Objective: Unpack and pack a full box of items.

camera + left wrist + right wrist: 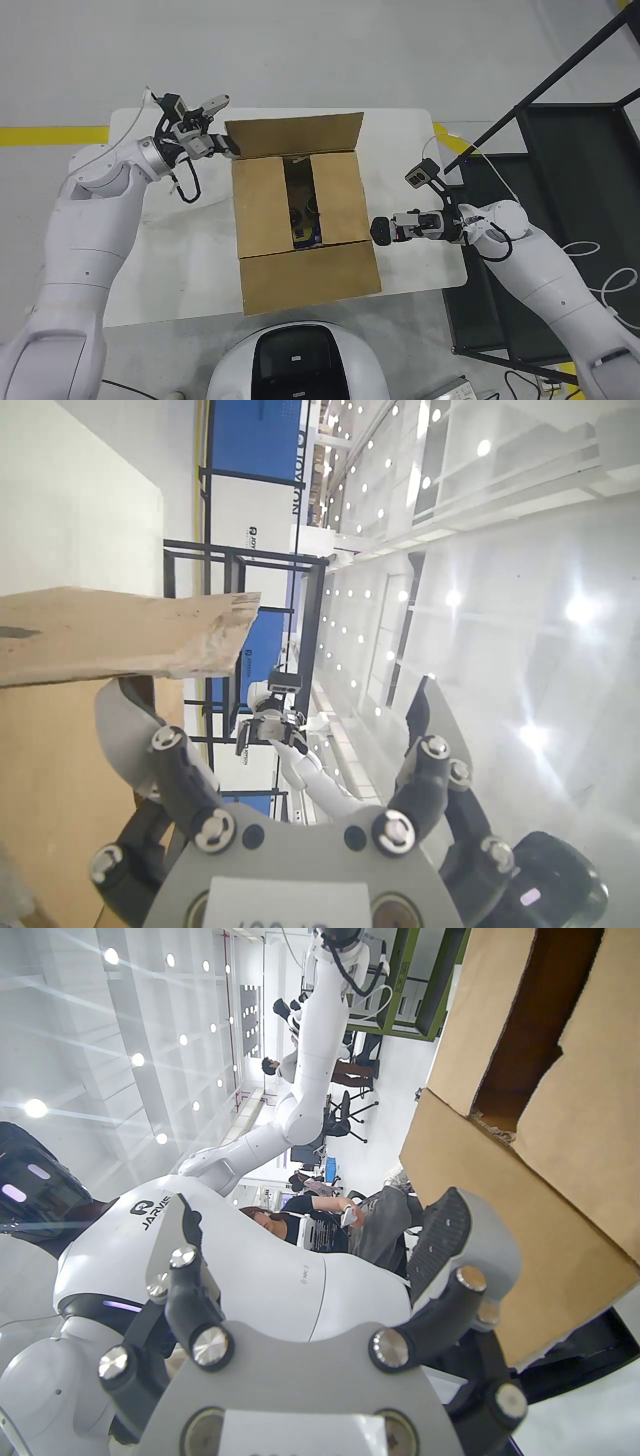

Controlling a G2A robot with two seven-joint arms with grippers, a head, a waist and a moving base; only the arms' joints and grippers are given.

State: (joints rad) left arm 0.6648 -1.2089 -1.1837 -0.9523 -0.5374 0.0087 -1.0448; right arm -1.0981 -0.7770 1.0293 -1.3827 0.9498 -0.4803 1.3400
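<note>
At the cardboard box's [262, 205] far-left corner, the left gripper [227, 147] gapes. The right gripper [379, 231] gapes at its right side.

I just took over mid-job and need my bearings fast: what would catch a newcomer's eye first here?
The cardboard box stands in the middle of the white table. Its side flaps are folded in, leaving a gap that shows items inside. The left gripper sits at its far left corner and the right gripper at its right side, both with jaws open.
</note>
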